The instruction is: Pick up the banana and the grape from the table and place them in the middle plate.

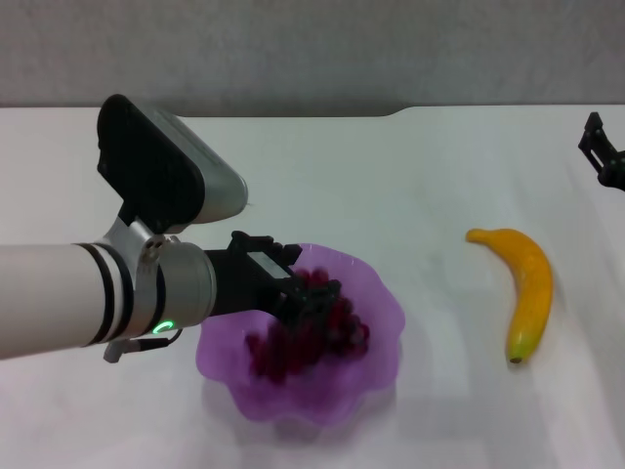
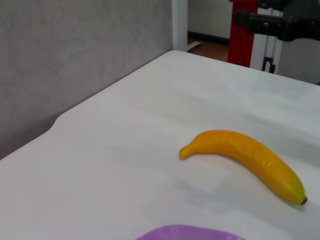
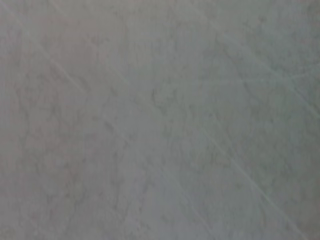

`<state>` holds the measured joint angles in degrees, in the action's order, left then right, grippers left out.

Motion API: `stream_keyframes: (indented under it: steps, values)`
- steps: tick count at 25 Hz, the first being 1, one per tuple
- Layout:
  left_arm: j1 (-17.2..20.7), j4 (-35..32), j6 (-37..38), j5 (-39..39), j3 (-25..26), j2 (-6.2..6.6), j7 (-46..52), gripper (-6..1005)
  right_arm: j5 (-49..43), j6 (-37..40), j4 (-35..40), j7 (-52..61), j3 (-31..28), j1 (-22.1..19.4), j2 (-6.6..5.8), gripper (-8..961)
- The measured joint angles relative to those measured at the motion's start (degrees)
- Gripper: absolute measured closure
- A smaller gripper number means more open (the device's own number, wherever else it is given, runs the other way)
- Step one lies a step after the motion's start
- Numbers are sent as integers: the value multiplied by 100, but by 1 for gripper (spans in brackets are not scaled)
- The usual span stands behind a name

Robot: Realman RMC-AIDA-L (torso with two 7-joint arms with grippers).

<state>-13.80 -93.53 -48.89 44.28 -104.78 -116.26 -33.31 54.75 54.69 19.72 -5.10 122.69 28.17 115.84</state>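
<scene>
Head camera looks down over the flat white desk (image 1: 391, 166); left wrist camera skims low, sharing the curved yellow-orange banana (image 1: 522, 288); right wrist camera presses close on blank grey surface

Translucent purple plate (image 1: 376, 366) holds dark red-purple grapes (image 1: 337, 327). The banana (image 1: 527, 283) is yellow-orange with a greenish tip. The table (image 1: 391, 176) is plain white, dark along its back edge.

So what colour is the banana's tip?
Greenish, on the banana, otherwise yellow-orange; the left wrist view shows it best.
</scene>
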Motion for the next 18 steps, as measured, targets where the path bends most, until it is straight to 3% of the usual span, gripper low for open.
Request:
stream_keyframes:
  steps: [3,9,14,18]
  values:
    - [-1,-28,37,57,24,-2,-17,513,0,2,5,0,0,0,0,67]
    - [-30,-30,53,152,240,0,-18,280,0,6,22,0,9,2,0,66]
    - [-91,-116,73,291,703,-11,232,104,0,-22,47,6,25,8,0,66]
    - [-112,15,385,349,1041,-12,296,106,-9,-3,105,70,43,21,0,66]
